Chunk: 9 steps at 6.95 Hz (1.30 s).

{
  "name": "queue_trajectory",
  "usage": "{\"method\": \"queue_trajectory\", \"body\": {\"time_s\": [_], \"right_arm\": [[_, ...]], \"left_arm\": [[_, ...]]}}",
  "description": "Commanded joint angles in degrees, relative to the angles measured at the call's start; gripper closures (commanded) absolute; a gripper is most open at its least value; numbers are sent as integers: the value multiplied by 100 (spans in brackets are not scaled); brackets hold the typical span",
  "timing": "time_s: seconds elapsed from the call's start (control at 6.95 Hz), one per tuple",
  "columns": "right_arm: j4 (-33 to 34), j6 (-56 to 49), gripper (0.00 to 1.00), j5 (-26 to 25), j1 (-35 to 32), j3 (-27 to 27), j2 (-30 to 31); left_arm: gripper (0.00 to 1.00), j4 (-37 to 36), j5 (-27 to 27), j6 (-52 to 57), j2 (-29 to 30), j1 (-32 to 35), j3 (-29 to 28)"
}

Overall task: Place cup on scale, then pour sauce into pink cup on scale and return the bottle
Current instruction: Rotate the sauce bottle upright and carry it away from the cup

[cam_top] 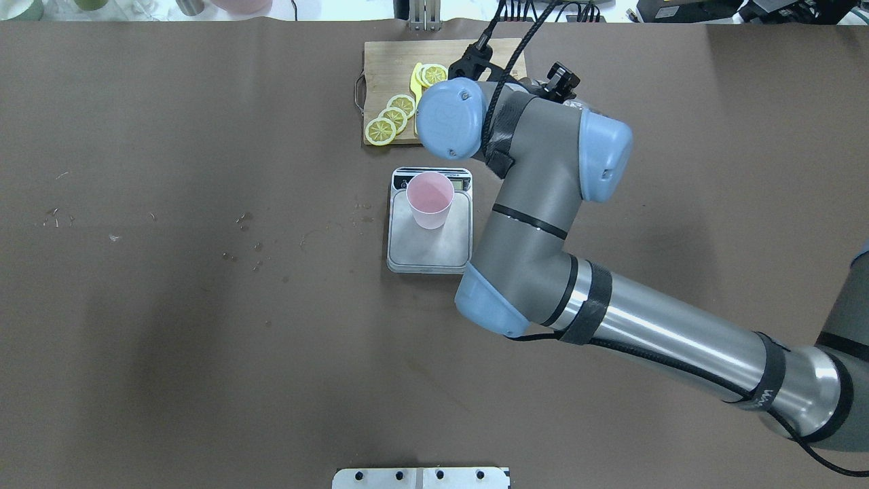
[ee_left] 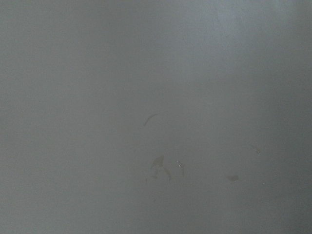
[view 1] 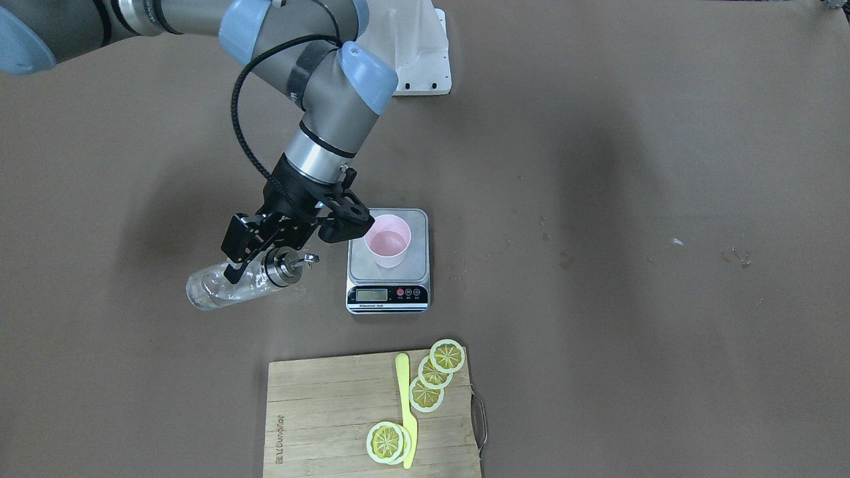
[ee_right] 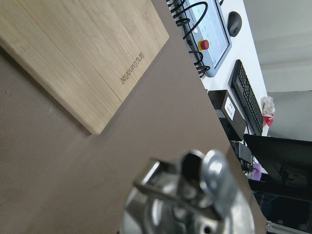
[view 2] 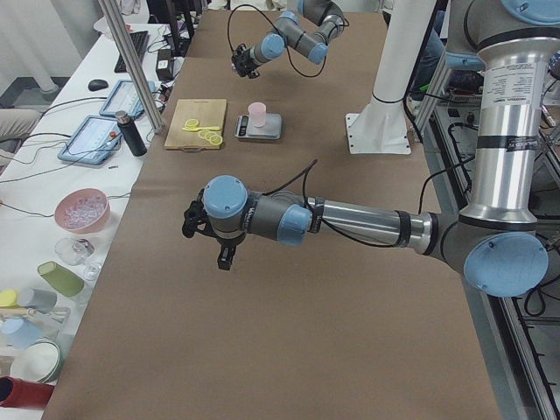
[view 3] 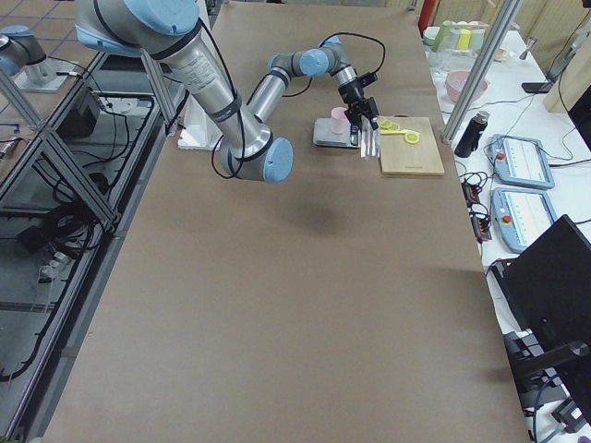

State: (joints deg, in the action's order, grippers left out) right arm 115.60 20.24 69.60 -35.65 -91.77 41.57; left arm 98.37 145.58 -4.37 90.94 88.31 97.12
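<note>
Nearly done, by the look of it: cup placed, pouring over, bottle's return under way.

Works over a brown table (view 1: 664, 166) with the right gripper (view 1: 249, 265) alone, the left gripper (view 2: 224, 256) well apart from it, raised above bare table. Cannot tell from that side view whether open or shut.

Has a wooden cutting board (view 1: 325, 411) well off on the operators' side of the right gripper, untouched.

Finds the scale (view 1: 415, 262) just beside the gripper on its spout side, display toward the operators.

Clamps the bottle (view 1: 212, 289) near the neck, fingers tight on the glass. Holds it tilted almost flat, base pointing away from the scale, apparently clear of the table.

Shows the cup (view 1: 388, 240) upright on the platform, just beyond the gripper's body and not under the spout. Cannot tell whether any sauce lies inside.

Stops the metal spout (view 1: 295, 261) short of the scale's near edge.

Calls next for turning the bottle upright and carrying it away from the scale. Risks a spill on the platform, or a knocked cup, with the gripper's body so close beside the rim.
</note>
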Motion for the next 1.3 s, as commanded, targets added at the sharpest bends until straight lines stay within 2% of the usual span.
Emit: {"method": "queue_trajectory", "body": {"time_s": [0.0,0.29,0.58,1.01,1.15], "right_arm": [[-607,-186,100,876,-572,-217,193],[-1588,-187,100,2000,-1248,-297,691],[-2258,-152,100,2687,-1715,-420,1228],[-2340,-73,100,3112,-1954,-893,1783],[-3019,180,100,3173,-1955,-877,2141]], "left_arm": [[3,24,-12,50,29,55,0],[3,200,-29,-11,64,64,-8],[3,200,-29,-2,108,73,-17],[3,209,-20,-2,117,82,-9],[3,209,-20,-2,134,82,-9]]}}
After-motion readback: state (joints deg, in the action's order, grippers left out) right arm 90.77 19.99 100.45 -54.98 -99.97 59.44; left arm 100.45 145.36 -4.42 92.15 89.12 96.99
